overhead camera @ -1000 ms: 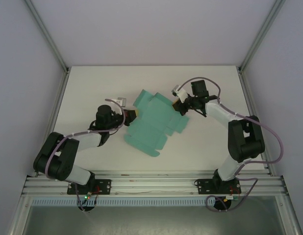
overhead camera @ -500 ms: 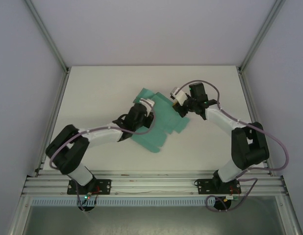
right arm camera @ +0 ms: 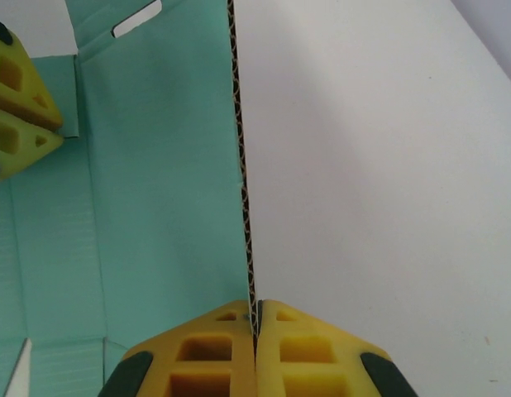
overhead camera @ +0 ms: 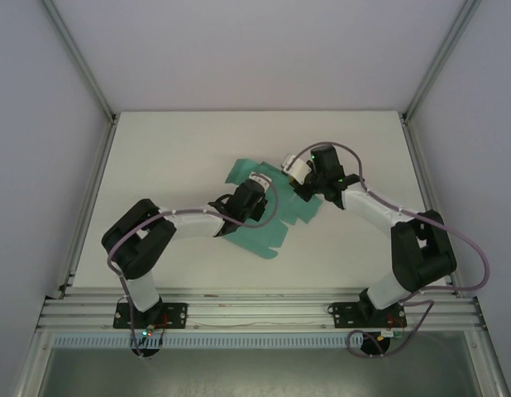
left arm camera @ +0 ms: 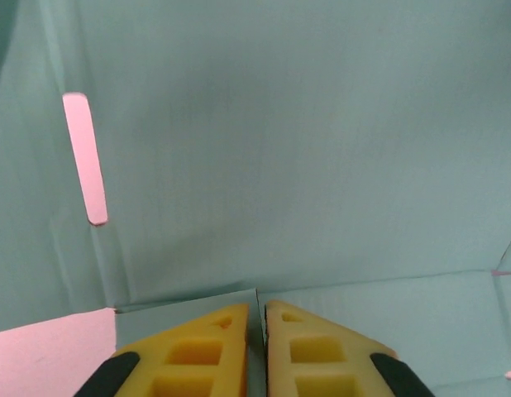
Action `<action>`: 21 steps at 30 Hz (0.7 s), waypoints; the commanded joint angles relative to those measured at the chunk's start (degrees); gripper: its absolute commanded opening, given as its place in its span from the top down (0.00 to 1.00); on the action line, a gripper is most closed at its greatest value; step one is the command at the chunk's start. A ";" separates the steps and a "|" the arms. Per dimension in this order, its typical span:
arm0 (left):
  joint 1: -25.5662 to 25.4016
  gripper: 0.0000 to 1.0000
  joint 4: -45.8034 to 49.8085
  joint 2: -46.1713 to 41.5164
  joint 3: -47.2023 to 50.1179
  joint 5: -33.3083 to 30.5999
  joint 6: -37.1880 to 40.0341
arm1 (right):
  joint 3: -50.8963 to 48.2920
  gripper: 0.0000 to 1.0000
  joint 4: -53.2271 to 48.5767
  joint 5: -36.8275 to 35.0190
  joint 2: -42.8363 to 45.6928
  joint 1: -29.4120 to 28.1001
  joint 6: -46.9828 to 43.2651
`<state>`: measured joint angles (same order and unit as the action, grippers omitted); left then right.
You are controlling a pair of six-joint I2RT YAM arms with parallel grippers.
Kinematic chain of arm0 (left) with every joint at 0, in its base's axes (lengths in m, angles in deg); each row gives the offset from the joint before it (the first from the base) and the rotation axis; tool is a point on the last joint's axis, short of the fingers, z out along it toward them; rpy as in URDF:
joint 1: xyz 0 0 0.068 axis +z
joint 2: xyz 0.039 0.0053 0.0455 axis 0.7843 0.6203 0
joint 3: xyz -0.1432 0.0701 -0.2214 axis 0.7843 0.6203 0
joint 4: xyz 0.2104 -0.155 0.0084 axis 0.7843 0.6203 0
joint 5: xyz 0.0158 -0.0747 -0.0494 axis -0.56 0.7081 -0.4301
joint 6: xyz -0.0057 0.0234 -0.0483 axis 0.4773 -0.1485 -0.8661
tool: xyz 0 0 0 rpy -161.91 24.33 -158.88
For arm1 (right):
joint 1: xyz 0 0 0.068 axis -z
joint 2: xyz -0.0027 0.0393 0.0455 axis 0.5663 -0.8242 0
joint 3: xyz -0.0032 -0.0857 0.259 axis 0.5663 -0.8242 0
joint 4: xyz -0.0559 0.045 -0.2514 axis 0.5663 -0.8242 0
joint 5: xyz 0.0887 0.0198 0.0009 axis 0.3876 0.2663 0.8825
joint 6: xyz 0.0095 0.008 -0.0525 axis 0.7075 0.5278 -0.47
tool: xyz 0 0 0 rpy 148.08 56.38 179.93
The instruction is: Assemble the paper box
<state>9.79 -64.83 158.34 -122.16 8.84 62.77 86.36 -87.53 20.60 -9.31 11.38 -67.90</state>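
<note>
The paper box (overhead camera: 268, 231) is a teal die-cut sheet lying partly folded mid-table. My left gripper (overhead camera: 257, 203) reaches over its middle. In the left wrist view its yellow fingers (left arm camera: 214, 339) stand slightly apart, open, with a thin flap edge in the gap (left arm camera: 257, 308), above teal card (left arm camera: 280, 149). My right gripper (overhead camera: 303, 186) is at the sheet's right side. In the right wrist view it (right arm camera: 256, 304) is shut on a raised corrugated edge of the card (right arm camera: 156, 165). The left fingers (right arm camera: 16, 91) show at that view's top left.
The white table (overhead camera: 173, 157) lies open around the sheet, walled by a metal frame and grey panels. A metal rail (overhead camera: 255, 310) with both arm bases runs along the near edge. Cut slots (left arm camera: 86, 157) pierce the card.
My left arm swept right from the sheet's left edge to over its middle, folding that side inward, and its jaws have parted slightly. The right gripper shifted a little left, still clamped.
</note>
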 commanded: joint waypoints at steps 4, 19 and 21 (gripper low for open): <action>3.99 0.26 -0.98 -8.73 3.62 10.99 -7.07 | -0.82 1.00 2.75 -9.52 3.64 -1.83 -8.33; 18.51 0.00 3.32 -30.32 13.45 16.98 -21.30 | -7.10 1.00 34.66 -36.58 -5.10 -13.43 -39.42; 19.67 0.00 5.46 -31.77 13.50 13.48 -21.33 | -8.29 1.00 40.67 -36.68 -6.87 -13.82 -41.30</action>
<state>28.61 -62.71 128.68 -109.48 24.58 44.23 79.72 -60.77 -10.02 -14.14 -2.28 -101.43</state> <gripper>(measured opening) 0.998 0.048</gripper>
